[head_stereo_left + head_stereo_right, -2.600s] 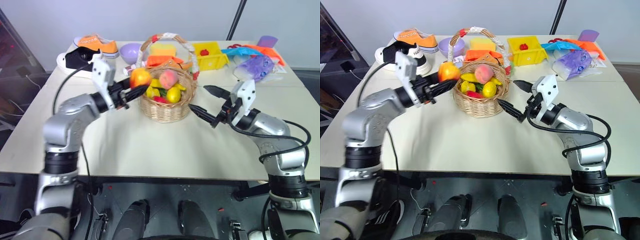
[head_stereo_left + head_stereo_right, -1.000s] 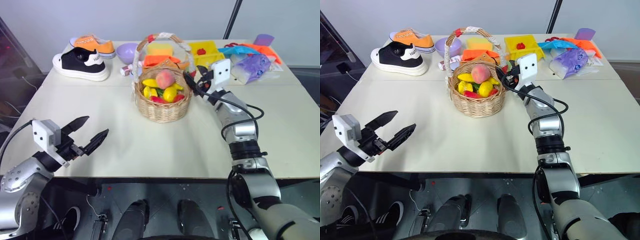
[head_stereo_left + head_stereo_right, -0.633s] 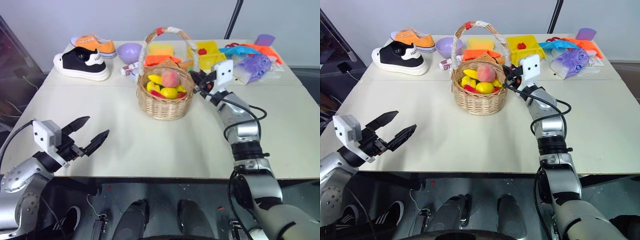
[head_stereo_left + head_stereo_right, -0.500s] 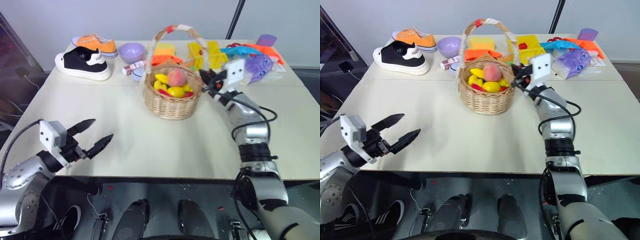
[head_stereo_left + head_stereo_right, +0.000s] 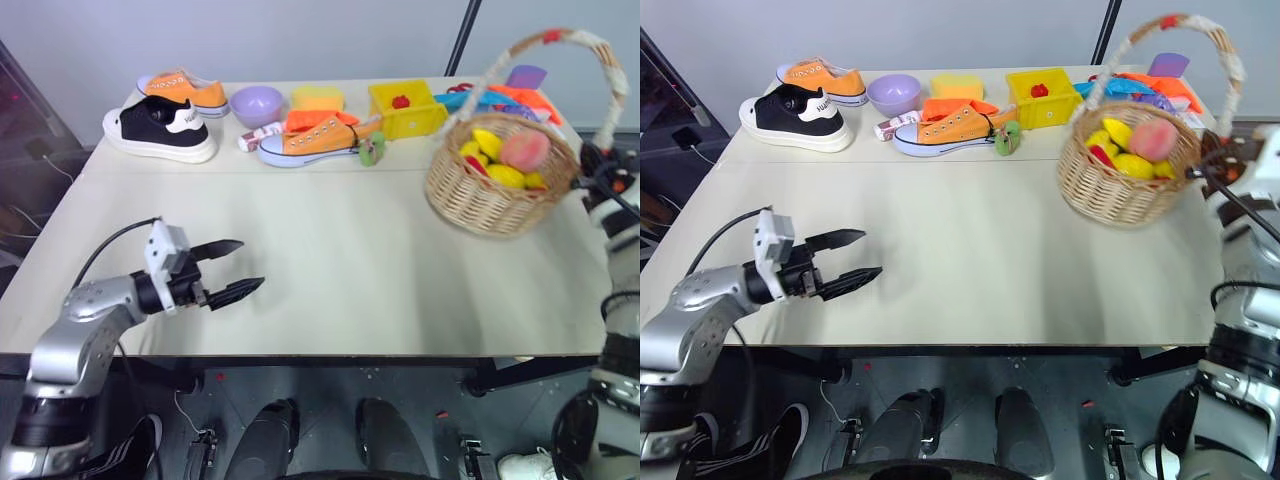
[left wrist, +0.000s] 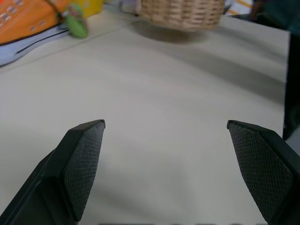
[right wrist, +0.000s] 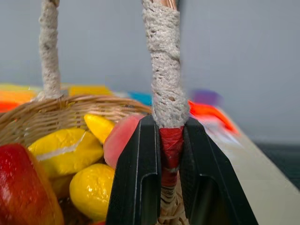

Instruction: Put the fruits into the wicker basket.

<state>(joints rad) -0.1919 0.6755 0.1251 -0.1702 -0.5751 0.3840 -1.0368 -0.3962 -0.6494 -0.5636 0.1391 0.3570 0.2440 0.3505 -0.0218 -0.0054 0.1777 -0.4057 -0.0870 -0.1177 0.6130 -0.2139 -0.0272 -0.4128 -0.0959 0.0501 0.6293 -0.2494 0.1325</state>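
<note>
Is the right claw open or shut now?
Shut: its fingers pinch the wicker basket handle's base.

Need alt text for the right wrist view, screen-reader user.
The right gripper, two black fingers, is shut on the base of the wicker basket's wrapped handle. Inside the basket lie a pink peach, yellow fruits and a red fruit.

basket point(image 5: 490, 200) right, fruits point(image 5: 524, 150) in it | shoes point(image 5: 160, 118) far left
</note>
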